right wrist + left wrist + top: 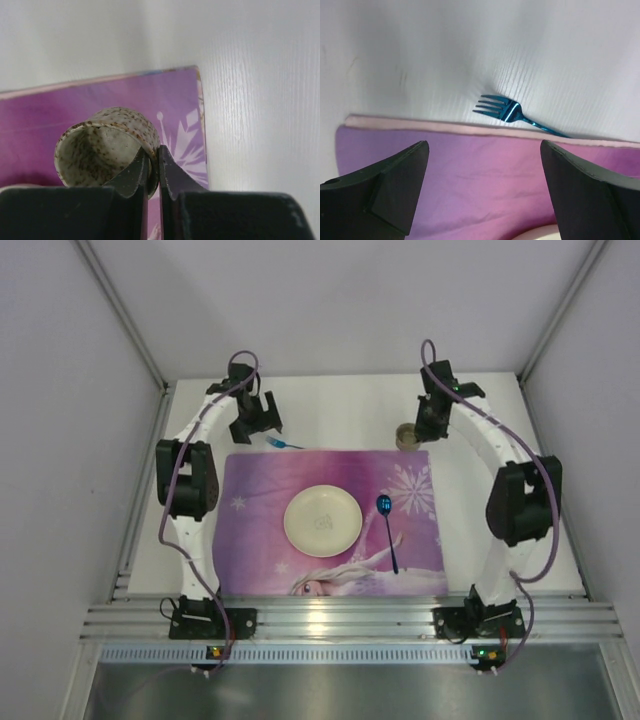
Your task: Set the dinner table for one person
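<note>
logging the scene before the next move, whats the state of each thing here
purple snowflake-printed cloth mat: spread flat
round cream plate: empty, on the mat
shiny blue spoon: lying free on the mat
shiny blue fork: lying free on the white table
speckled ceramic cup: empty, wall pinched
right end effector: shut on the cup
left end effector: open, empty

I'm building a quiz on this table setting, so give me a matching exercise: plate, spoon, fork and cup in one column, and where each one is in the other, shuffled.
1 plate
2 spoon
3 fork
4 cup

A pinched by its wall in the right hand
B middle of the purple mat
C on the white table, beyond the mat's far edge
D on the mat, right of the plate

Pairs: 1-B; 2-D; 3-C; 4-A
</note>
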You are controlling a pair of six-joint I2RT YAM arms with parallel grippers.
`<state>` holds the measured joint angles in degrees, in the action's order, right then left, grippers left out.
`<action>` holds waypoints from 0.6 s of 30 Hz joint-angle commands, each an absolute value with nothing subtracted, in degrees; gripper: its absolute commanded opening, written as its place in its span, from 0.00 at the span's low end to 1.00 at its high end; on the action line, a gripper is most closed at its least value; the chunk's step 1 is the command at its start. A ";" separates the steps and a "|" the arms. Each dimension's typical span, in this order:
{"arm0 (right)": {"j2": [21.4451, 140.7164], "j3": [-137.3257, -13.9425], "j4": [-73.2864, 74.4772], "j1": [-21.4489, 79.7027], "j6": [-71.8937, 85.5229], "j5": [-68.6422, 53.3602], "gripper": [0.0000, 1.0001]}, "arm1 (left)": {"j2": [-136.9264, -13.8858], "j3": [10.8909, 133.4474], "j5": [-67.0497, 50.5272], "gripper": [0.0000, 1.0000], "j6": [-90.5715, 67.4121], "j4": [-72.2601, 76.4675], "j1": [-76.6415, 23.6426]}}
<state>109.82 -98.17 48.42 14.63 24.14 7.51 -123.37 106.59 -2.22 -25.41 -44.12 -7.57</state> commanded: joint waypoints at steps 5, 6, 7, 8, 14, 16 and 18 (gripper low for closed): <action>99.23 -76.12 36.49 14.15 24.52 1.51 0.00 | -127.35 108.55 -7.73 0.98 -27.16 -37.53 -6.95; 99.40 -75.33 35.34 14.15 24.26 1.23 0.00 | -127.70 108.46 -8.34 0.98 -27.59 -37.09 -6.86; 99.67 -74.54 33.59 14.15 23.91 0.97 0.00 | -127.88 108.28 -9.48 0.98 -27.68 -36.31 -6.77; 100.45 -74.53 32.88 14.15 23.73 0.62 0.00 | -127.97 108.02 -9.93 0.98 -27.77 -35.86 -6.68; 102.13 -74.09 28.75 14.33 25.22 0.26 0.00 | -129.02 107.84 -11.86 0.98 -27.07 -34.19 -6.59; 102.65 -74.09 28.83 14.33 25.22 -1.22 0.00 | -129.81 107.93 -11.95 0.98 -26.89 -33.93 -6.59; 102.83 -74.00 29.79 14.33 25.05 -2.28 0.06 | -130.43 108.19 -12.30 0.97 -26.72 -33.75 -6.50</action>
<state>102.80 -73.08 33.26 14.46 24.62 0.27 -129.08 106.76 -10.63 -27.09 -36.38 -6.94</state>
